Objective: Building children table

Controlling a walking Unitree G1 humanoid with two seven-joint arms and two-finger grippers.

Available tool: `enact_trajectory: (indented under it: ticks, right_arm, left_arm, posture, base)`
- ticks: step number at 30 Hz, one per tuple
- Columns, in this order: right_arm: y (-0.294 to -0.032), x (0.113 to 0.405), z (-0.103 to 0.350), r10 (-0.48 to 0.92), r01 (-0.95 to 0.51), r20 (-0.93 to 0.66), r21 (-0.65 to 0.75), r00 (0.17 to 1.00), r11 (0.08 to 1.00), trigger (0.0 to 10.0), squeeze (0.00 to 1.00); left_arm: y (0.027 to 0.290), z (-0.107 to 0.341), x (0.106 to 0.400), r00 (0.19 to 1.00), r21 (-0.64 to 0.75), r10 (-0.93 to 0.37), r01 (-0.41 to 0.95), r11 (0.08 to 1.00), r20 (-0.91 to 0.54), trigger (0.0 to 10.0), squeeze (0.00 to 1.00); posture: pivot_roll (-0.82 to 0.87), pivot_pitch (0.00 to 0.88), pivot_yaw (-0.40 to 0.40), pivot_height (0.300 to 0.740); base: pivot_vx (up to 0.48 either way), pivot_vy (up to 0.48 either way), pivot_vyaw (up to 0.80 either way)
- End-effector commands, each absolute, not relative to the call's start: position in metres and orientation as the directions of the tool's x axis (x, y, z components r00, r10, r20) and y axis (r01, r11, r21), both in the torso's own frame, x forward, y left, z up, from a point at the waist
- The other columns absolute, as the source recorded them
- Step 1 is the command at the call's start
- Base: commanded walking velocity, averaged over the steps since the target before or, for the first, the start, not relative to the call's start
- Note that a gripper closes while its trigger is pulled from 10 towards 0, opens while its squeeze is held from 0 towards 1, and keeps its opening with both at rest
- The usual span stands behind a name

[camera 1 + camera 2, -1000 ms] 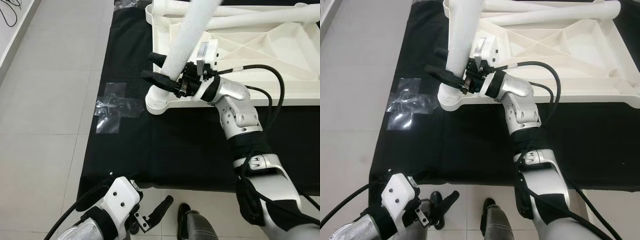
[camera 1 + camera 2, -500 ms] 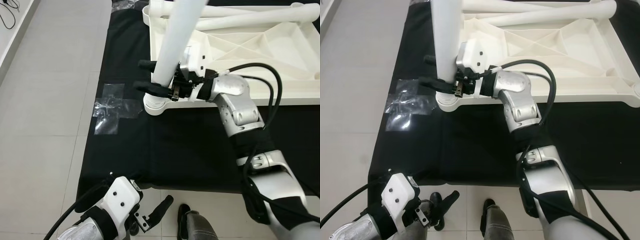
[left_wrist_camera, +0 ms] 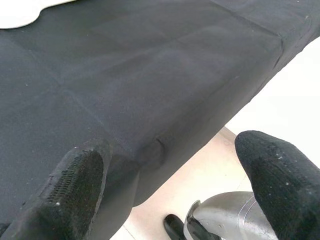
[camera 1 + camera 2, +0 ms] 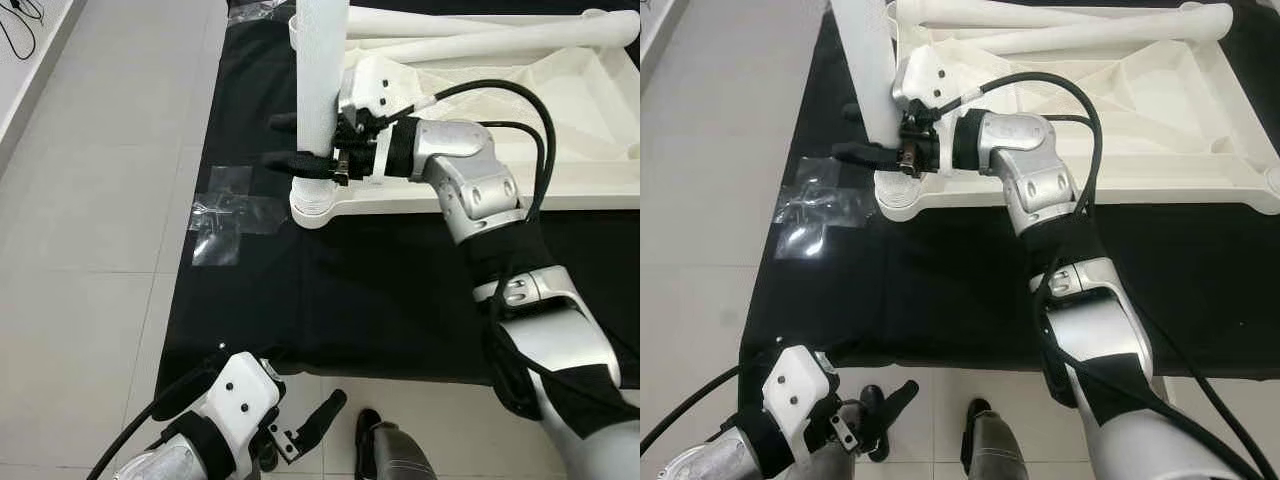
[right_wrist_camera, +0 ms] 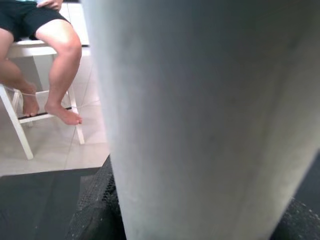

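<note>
The white table leg (image 4: pixel 322 80) is held upright just above the round corner socket (image 4: pixel 318 205) of the upside-down white tabletop (image 4: pixel 560 120), at about 11 o'clock on the black mat (image 4: pixel 360 290). It looks stiff, light and smooth, so low down near the socket seems the best place to hold. The right gripper (image 4: pixel 300 145) squeezes it there. The left gripper (image 4: pixel 320 415) hangs spread and empty at 7 o'clock.

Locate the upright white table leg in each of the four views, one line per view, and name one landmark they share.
Left eye view: table leg is held top centre, over the upturned tabletop's corner socket, right gripper around it.
Right eye view: top left.
Left wrist view: not in it.
Right wrist view: close-up across the frame.
Shared landmark: black cloth.
</note>
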State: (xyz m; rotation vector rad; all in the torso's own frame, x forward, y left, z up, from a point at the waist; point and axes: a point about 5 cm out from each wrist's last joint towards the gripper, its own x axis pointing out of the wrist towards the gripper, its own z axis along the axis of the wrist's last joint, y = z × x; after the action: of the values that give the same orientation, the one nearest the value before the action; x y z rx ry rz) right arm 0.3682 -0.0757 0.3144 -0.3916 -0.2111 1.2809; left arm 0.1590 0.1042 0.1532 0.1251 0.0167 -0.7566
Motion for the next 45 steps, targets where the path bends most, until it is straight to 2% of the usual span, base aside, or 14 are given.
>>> enact_trajectory:
  ticks: [1, 18, 24, 30, 43, 45]
  right_arm:
    - [-0.091, 0.378, 0.267, 0.913, -0.926, -0.223, -0.242, 0.343, 0.289, 10.0, 0.00]
    - [-0.100, 0.376, 0.240, 0.890, -0.924, -0.264, -0.189, 0.373, 0.331, 10.0, 0.00]
    - [-0.098, 0.377, 0.226, 0.871, -0.910, -0.266, -0.156, 0.414, 0.384, 10.0, 0.00]
    - [-0.099, 0.378, 0.212, 0.827, -0.871, -0.274, -0.135, 0.491, 0.473, 10.0, 0.00]
    - [-0.104, 0.375, 0.202, 0.798, -0.848, -0.288, -0.141, 0.529, 0.511, 10.0, 0.00]
    - [-0.104, 0.370, 0.202, 0.816, -0.862, -0.279, -0.208, 0.506, 0.462, 10.0, 0.00]
  left_arm:
    - [0.104, 0.146, 0.156, 0.725, 0.080, -0.683, 0.689, 0.720, -0.090, 10.0, 0.00]
    - [0.105, 0.146, 0.156, 0.723, 0.082, -0.685, 0.691, 0.718, -0.092, 10.0, 0.00]
    - [0.105, 0.146, 0.156, 0.721, 0.082, -0.686, 0.693, 0.717, -0.093, 10.0, 0.00]
    - [0.105, 0.147, 0.156, 0.720, 0.082, -0.688, 0.694, 0.715, -0.093, 10.0, 0.00]
    - [0.105, 0.146, 0.157, 0.719, 0.082, -0.689, 0.695, 0.714, -0.093, 10.0, 0.00]
    - [0.105, 0.146, 0.157, 0.719, 0.083, -0.689, 0.695, 0.714, -0.093, 10.0, 0.00]
  posture:
    - [0.17, 0.392, -0.012, 0.740]
    - [0.18, 0.394, -0.003, 0.740]
    - [0.18, 0.394, -0.003, 0.740]
    - [0.18, 0.395, 0.000, 0.740]
    - [0.18, 0.391, 0.004, 0.740]
    - [0.18, 0.388, 0.005, 0.740]
  base:
    - [0.000, 0.000, 0.00]
    - [0.000, 0.000, 0.00]
    - [0.000, 0.000, 0.00]
    - [0.000, 0.000, 0.00]
    - [0.000, 0.000, 0.00]
    - [0.000, 0.000, 0.00]
